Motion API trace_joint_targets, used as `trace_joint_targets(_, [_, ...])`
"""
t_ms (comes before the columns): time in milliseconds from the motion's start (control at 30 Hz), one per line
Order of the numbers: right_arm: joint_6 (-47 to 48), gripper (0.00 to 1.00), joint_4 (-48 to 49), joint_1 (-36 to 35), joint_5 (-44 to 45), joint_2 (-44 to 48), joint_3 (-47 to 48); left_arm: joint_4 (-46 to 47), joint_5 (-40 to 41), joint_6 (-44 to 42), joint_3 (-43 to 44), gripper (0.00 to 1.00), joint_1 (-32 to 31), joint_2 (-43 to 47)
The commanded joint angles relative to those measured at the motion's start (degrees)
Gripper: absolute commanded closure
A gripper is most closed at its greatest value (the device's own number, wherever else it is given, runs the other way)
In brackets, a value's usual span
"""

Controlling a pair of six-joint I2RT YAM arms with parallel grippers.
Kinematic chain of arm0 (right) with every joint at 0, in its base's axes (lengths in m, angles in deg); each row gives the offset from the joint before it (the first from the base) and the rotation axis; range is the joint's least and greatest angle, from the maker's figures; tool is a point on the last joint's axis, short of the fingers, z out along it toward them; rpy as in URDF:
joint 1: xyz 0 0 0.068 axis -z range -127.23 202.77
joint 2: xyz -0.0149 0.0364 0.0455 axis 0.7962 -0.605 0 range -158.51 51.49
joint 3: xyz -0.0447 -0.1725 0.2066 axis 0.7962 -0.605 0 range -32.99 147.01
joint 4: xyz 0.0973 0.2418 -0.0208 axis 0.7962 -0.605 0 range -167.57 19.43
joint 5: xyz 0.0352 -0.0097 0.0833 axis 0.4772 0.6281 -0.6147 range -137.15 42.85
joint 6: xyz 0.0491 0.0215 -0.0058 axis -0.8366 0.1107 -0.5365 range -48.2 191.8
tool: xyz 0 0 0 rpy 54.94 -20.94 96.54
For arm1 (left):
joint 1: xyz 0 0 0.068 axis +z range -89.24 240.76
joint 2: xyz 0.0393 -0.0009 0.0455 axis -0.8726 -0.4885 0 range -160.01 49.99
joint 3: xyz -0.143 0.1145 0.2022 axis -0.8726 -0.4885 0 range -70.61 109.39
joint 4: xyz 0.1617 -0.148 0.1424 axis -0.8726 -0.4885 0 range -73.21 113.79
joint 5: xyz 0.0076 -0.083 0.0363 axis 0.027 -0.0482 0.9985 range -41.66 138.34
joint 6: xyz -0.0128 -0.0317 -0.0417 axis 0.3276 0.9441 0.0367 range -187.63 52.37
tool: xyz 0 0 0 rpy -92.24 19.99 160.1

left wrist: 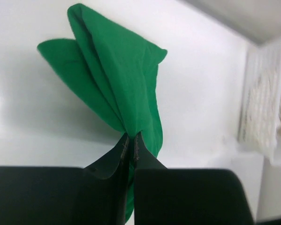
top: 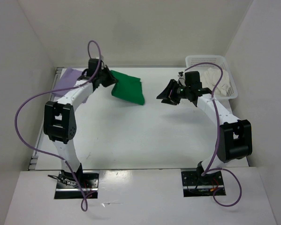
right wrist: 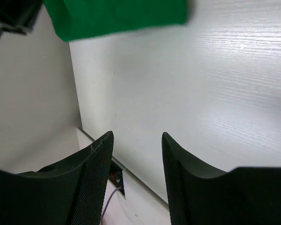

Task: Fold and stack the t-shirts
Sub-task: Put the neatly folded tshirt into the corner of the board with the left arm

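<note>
Our left gripper [left wrist: 132, 137] is pinched on a bunched edge of the green shirt [left wrist: 117, 65], which fans out over the table [top: 131, 136], just left of centre. Our right gripper [right wrist: 137, 137] is spread and empty. The cloth looks light and limp, so we'd take a free corner.

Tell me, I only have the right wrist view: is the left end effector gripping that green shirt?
Observer: Yes, the left end effector is shut on a bunched edge of the green shirt.
Operator: Where is the lavender one?
Observer: The lavender shirt lies at the far left of the table.
Operator: And the white one?
Observer: The white shirt sits in the mesh basket at the far right corner.
</note>
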Motion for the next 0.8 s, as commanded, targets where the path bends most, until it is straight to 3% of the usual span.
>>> trace_joint_targets(0, [1.2, 0.48, -0.3, 0.3, -1.3, 2.0, 0.7, -2.3, 1.3, -5.6, 8.0, 1.0, 8.3, -1.1])
trace_joint_targets(167, [2.4, 0.48, -1.5, 0.3, -1.8, 1.4, 0.1, -2.3, -1.6, -6.9, 11.1, 1.0, 19.9, -1.1])
trace_joint_targets(267, [3.0, 0.48, -1.5, 0.3, -2.3, 1.4, -0.4, 1.2, -2.2, -6.3, 4.4, 0.97, 26.8, 0.6])
trace_joint_targets(367, [3.6, 0.48, -1.5, 0.3, -2.8, 1.4, -0.4, 7.6, -2.7, -1.8, -7.8, 0.72, 31.4, 3.8])
trace_joint_targets(400, [3.6, 0.48, -2.0, 0.3, -2.8, 1.4, -0.9, 9.8, -3.5, 0.0, -10.6, 0.48, 33.9, 4.6])
trace_joint_targets(467, [4.1, 0.47, -2.0, 0.3, -2.8, 1.4, -0.9, 10.5, -5.4, 5.6, -17.7, 0.33, 35.8, 6.9])
trace_joint_targets(500, [4.6, 0.45, -2.0, 0.3, -2.2, 1.4, -2.1, 10.5, -7.6, 8.0, -23.4, 0.11, 37.1, 10.3])
trace_joint_targets(667, [5.2, 0.4, -2.0, 0.3, -1.5, 1.4, -3.9, 5.4, -9.6, 7.1, -30.0, 0.06, 33.7, 20.7])
trace_joint_targets(700, [5.2, 0.35, -2.0, 0.3, -1.5, 1.4, -4.4, 4.2, -10.2, 6.1, -32.4, 0.01, 31.0, 25.2])
trace_joint_targets(733, [5.2, 0.08, -2.8, 0.3, -0.5, 1.4, -4.4, 2.6, -10.2, 5.4, -33.2, 0.0, 29.7, 27.5])
trace_joint_targets(767, [5.8, 0.0, -3.3, 0.3, 0.5, 2.0, -4.4, -1.3, -11.0, 4.7, -34.0, 0.0, 28.1, 29.7])
